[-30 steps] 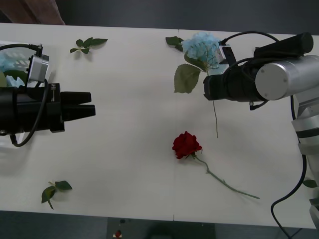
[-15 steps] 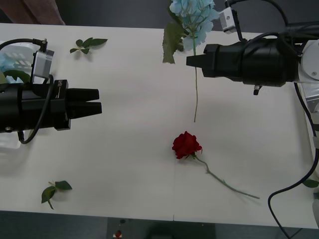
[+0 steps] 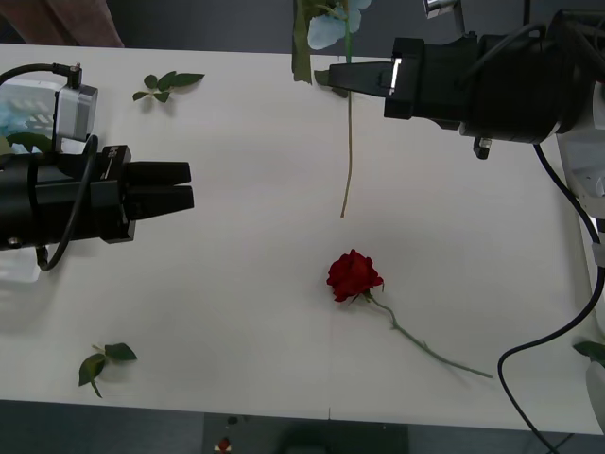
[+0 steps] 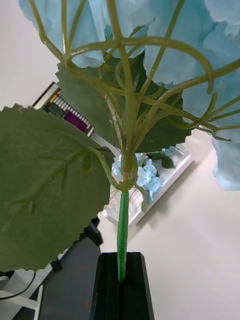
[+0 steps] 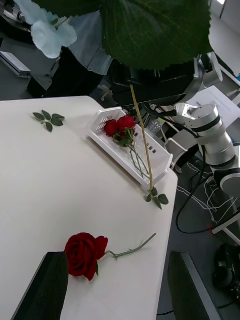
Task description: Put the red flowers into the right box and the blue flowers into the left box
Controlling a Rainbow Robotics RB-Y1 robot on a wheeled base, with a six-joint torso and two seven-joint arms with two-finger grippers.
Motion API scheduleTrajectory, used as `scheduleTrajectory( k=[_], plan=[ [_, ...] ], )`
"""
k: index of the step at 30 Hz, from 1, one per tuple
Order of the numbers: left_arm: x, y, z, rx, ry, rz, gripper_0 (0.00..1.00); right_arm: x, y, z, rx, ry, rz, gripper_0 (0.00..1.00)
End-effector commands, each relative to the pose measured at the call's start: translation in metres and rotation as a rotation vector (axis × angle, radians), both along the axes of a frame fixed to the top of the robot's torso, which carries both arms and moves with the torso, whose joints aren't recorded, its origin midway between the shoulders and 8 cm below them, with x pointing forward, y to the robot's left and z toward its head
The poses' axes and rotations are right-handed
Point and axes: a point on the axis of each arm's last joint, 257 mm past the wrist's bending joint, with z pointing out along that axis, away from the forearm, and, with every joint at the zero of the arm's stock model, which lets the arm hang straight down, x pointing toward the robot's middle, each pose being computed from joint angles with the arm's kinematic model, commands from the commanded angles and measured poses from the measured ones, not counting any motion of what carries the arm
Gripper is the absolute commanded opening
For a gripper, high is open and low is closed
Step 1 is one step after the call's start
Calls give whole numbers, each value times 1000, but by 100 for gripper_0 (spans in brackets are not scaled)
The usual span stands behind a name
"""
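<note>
My right gripper (image 3: pixel 342 76) is shut on the thin stem of a blue flower (image 3: pixel 326 21) and holds it in the air over the table's far side. The stem hangs down toward the table. In the right wrist view the black fingers (image 4: pixel 121 285) clamp the stem below the big leaves and pale petals (image 4: pixel 225 30). One red flower (image 3: pixel 353 275) lies on the table in the middle. My left gripper (image 3: pixel 192 186) is open, to the left of it. The left box (image 4: pixel 177 167) holds blue flowers. The right box (image 5: pixel 160 172) holds red roses (image 5: pixel 119 125).
Loose green leaf sprigs lie at the far left (image 3: pixel 168 83), the near left (image 3: pixel 104 359) and the right edge (image 3: pixel 591 348). Another sprig (image 5: pixel 156 196) sits by the right box. Bare white table lies between the two grippers.
My right gripper has lifted the blue flower off the table and carried it up and to the left. The left gripper has edged slightly right. The red flower has not moved.
</note>
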Motion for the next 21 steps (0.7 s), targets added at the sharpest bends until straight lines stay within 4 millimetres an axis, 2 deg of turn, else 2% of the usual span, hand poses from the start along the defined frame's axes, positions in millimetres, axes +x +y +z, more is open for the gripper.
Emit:
scheduleTrajectory(
  k=[1, 4, 7, 10, 15, 21],
  plan=[
    [-3, -33, 33, -65, 22, -50, 57, -24, 23, 40, 56, -98, 69, 0],
    [3, -43, 36, -75, 29, -41, 57, -28, 27, 43, 70, -98, 88, 0],
    [12, -57, 43, -102, 41, -24, 91, -32, 30, 45, 81, -94, 104, 0],
    [15, -69, 46, -132, 60, -23, 99, -33, 32, 44, 81, -87, 108, 0],
    [16, -88, 52, -156, 58, -34, 100, -33, 32, 44, 81, -87, 108, 0],
    [21, -123, 60, -192, 53, -35, 100, -33, 32, 44, 81, -87, 108, 0]
  ],
)
